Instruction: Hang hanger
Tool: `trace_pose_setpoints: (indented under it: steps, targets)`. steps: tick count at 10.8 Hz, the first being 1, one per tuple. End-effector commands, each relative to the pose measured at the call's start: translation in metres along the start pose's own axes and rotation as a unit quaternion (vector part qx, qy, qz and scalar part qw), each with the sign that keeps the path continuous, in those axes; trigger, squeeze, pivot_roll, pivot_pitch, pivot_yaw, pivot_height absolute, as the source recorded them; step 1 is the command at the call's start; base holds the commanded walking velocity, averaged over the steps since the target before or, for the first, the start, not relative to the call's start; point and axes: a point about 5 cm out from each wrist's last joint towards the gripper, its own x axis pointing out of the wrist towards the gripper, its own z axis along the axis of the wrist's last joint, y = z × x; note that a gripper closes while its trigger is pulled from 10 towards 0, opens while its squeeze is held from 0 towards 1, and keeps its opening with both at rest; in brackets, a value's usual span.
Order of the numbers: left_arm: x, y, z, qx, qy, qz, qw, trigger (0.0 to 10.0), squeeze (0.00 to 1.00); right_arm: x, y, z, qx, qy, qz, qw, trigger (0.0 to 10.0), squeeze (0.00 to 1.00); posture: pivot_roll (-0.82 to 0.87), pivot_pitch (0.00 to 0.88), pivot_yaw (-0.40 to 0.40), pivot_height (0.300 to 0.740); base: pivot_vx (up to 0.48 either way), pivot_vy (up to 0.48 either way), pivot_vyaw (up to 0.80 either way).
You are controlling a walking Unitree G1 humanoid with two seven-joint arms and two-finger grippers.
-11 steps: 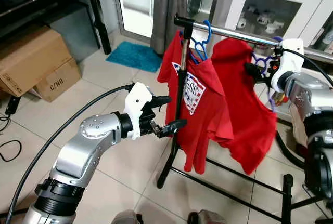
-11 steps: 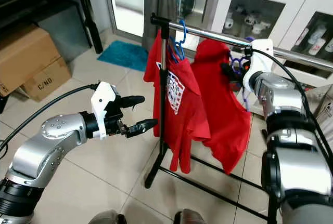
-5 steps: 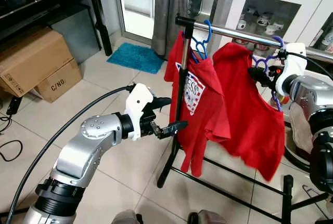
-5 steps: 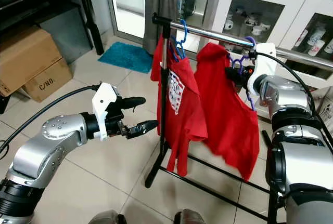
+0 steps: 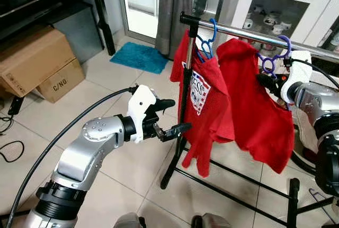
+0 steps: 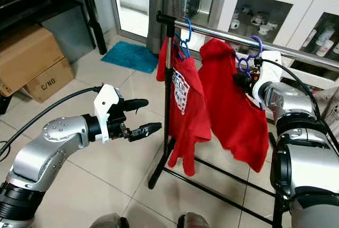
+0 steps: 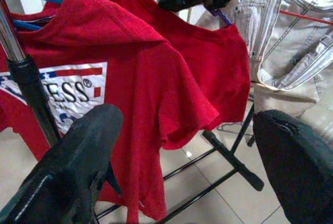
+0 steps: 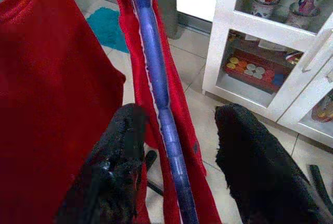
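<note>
- Since a second ago the purple hanger (image 6: 249,58) has stayed up at the rail: its hook now sits over the rail (image 6: 228,37); the red shirt (image 6: 233,111) swung and now hangs straighter.
- Right gripper (image 8: 174,154) jaws are spread, purple hanger arm running between them with gaps on both sides; looks like release after hooking, judged.
- Left gripper (image 5: 167,117) jaws open, empty, held near the rack's upright post (image 5: 183,111), probably standing by, clear of the cloth.
- Printed red shirt (image 5: 198,101) on a blue hanger (image 5: 206,40) hangs just beside, near the rail's end.
- Cardboard boxes (image 5: 34,64) and a blue mat (image 5: 137,57) on the floor, well apart.
</note>
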Motion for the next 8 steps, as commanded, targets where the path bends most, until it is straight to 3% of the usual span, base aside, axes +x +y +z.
trace_pose_setpoints:
  steps: [1,2,3,4,8]
  targets:
    - [0.002,0.002,0.004,0.012,0.002,-0.003,1.000,10.0,0.00,0.000,0.001,0.015,0.003,-0.028,-0.002,1.000,0.0,0.00,0.00,0.000,0.005,0.740,0.000,0.000,0.00]
    - [0.002,0.002,0.004,0.012,0.002,-0.004,1.000,10.0,0.00,0.000,0.001,0.018,-0.004,-0.038,0.000,0.999,0.0,0.00,0.00,0.000,0.006,0.740,0.000,0.000,0.00]
    - [0.002,0.002,0.003,0.013,0.002,-0.004,1.000,10.0,0.00,-0.001,0.002,0.024,-0.040,-0.055,0.002,0.998,5.6,0.00,0.00,0.000,0.007,0.740,0.000,0.000,0.00]
    - [0.002,0.001,0.002,0.013,0.003,-0.005,1.000,10.0,0.00,-0.002,0.001,0.026,-0.039,-0.063,0.006,0.997,10.0,1.00,0.00,0.000,0.006,0.740,0.000,0.000,0.00]
    - [0.003,0.000,0.001,0.012,0.004,-0.009,1.000,10.0,0.00,-0.009,-0.008,0.028,-0.040,-0.083,0.012,0.996,10.0,1.00,0.00,0.000,0.008,0.740,0.000,0.000,0.00]
